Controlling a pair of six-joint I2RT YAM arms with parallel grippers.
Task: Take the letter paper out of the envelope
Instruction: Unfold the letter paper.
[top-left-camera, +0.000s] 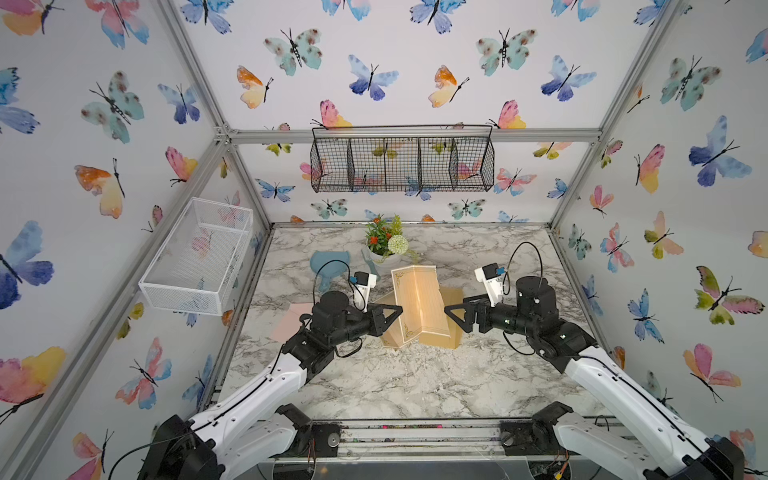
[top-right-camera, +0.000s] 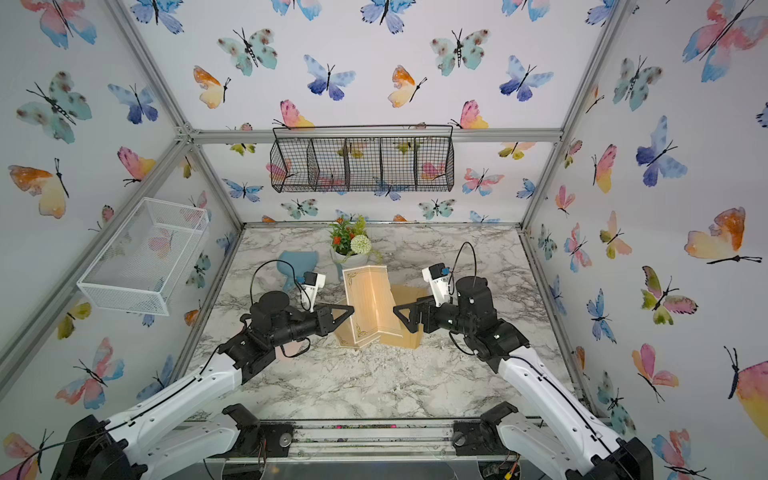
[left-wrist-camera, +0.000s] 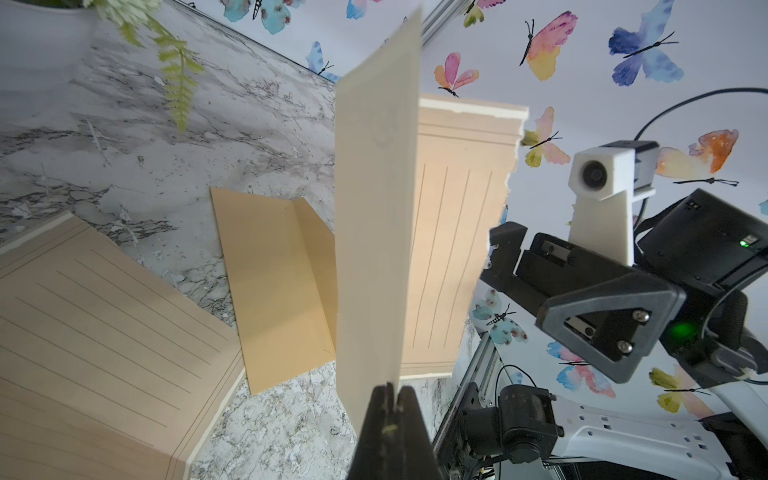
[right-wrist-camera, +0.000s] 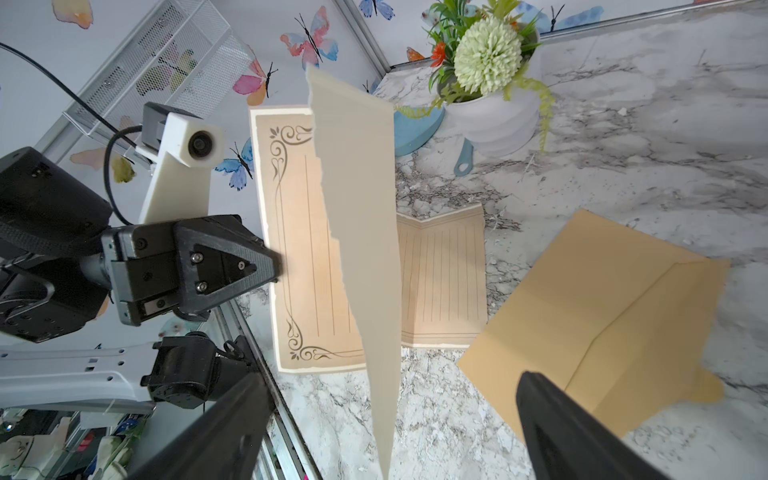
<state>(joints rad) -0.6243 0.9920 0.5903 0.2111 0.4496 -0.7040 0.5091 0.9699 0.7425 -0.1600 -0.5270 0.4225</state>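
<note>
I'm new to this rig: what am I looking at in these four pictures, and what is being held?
Two robot arms with pincer grippers work over a marble table. Two pictures look down from two overhead cameras; the other two come from cameras on the arms' wrists. The left gripper is shut on a lined, ornamented letter paper, already outside the brown envelope, which lies on the table. The right gripper is open beside the paper, holding nothing. A flower pot stands behind.

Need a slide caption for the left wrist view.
Left gripper shut on the letter paper; envelope flat on the table, right gripper open.
</note>
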